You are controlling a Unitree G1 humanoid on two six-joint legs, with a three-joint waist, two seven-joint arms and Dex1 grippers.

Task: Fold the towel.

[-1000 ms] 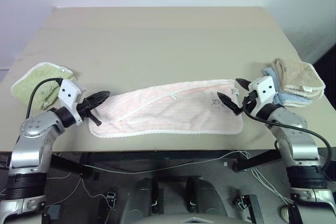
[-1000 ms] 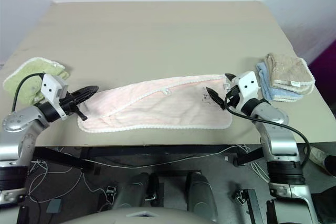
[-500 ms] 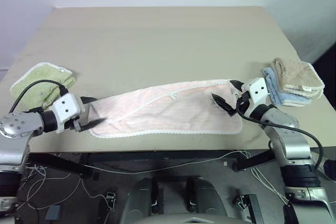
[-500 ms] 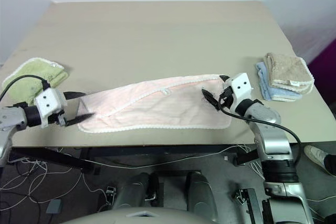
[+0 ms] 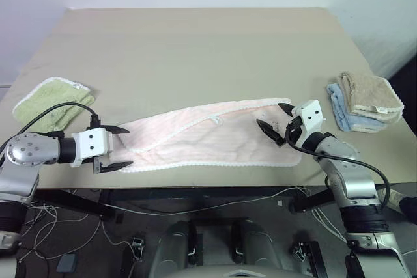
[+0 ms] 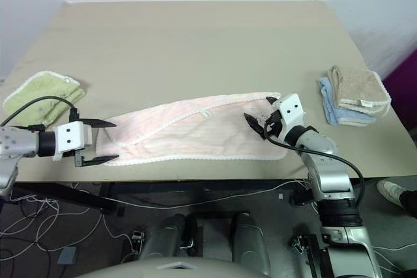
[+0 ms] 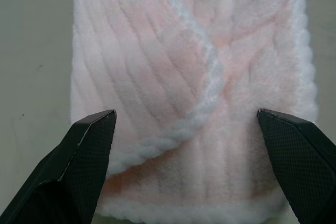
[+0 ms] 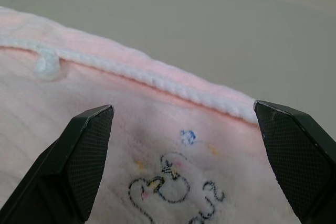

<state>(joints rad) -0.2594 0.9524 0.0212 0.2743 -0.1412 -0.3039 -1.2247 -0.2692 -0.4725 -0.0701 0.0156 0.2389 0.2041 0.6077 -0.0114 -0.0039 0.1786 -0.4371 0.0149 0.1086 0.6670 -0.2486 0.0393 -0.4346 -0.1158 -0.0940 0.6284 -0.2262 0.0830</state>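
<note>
Towels sit around the table [image 5: 195, 37]. A green towel [image 5: 47, 103] lies at 9 o'clock. A beige towel [image 5: 370, 93] sits on a blue towel [image 5: 339, 105] at 3 o'clock. Nothing lies on the pink towel [image 5: 208, 140], near the front edge at 6 o'clock. It runs long from 8 o'clock to 3 o'clock. The left gripper [image 5: 117, 148] is wide open at its left end, holding nothing. The right gripper [image 5: 275, 120] is wide open over the end with the little drawing [image 8: 176, 190].

Soft, even, fairly bright light falls on the bench [image 5: 195, 50], casting faint shadows and no glare. Head views look slightly hazy; wrist close-ups blur toward twelve o'clock.
</note>
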